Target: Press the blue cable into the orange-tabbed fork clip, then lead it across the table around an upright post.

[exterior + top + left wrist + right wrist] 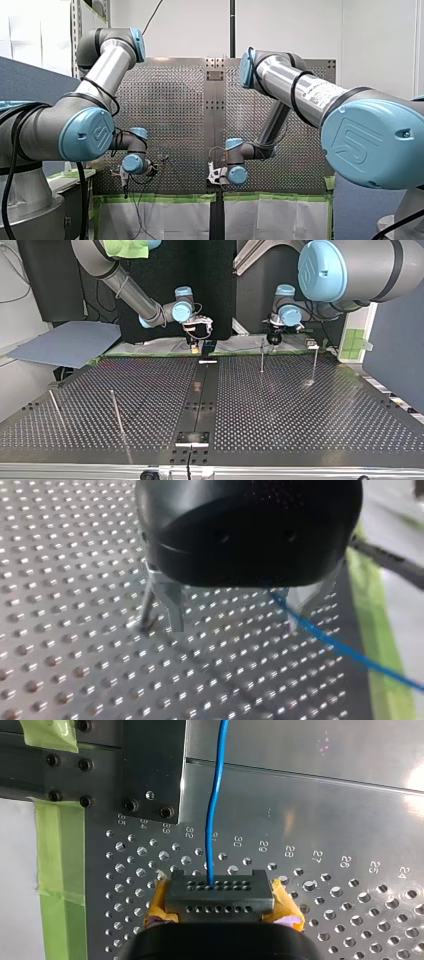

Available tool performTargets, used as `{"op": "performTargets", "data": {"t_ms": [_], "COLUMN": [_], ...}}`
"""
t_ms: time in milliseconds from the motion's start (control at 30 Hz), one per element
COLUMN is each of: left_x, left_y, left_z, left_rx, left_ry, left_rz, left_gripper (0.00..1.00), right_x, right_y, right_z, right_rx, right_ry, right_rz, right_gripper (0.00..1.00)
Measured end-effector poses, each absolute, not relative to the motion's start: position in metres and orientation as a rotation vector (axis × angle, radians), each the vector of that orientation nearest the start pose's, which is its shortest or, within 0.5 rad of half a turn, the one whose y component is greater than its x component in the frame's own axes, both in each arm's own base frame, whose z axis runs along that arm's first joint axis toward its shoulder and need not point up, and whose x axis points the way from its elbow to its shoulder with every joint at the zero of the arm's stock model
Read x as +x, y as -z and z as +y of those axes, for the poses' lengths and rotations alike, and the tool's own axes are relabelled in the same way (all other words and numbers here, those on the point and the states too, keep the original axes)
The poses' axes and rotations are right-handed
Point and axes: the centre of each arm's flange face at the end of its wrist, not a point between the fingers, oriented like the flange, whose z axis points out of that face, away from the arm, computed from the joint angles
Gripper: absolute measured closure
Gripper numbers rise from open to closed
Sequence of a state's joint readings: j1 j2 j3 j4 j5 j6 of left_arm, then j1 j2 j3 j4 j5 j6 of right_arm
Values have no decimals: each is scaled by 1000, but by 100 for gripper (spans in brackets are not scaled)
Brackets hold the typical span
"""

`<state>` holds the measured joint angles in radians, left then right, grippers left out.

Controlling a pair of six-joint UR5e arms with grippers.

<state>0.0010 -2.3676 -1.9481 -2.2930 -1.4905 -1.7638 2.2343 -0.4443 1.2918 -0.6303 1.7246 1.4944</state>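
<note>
The right tool (223, 901) grips the cable (216, 810) at the table (300, 410) edge nearest the arms. The left tool (233, 624) stands open, with the cable beside it. A clip shows, and pressing looks pending. Next, the left tool must close on the cable.

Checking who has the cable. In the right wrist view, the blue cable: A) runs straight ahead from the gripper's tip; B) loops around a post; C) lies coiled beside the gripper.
A: the blue cable leaves the tip of my right gripper and runs ahead.

Bright glare on table (416, 782), right wrist view; left wrist view v. blurry.
</note>
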Motion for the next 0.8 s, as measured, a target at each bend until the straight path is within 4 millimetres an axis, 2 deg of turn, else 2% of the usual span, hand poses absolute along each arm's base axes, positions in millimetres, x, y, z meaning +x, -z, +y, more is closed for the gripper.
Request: {"op": "performTargets", "data": {"t_ms": [233, 367, 800], "left_x": [499, 489, 462], "left_y": [36, 34, -2], "left_z": [-138, -135, -136], "left_rx": [-98, -88, -96], "left_ry": [238, 260, 318], "left_rz": [1972, 1972, 1895], "left_gripper": [0, 0, 0], "right_x": [535, 535, 535], "right_y": [68, 68, 68], "right_z": [-492, -492, -493], "right_rx": [1798, 1798, 1797], "right_ry": [-1350, -1349, -1349], "right_rz": [-929, -930, -930], "right_gripper": [100, 100, 100]}}
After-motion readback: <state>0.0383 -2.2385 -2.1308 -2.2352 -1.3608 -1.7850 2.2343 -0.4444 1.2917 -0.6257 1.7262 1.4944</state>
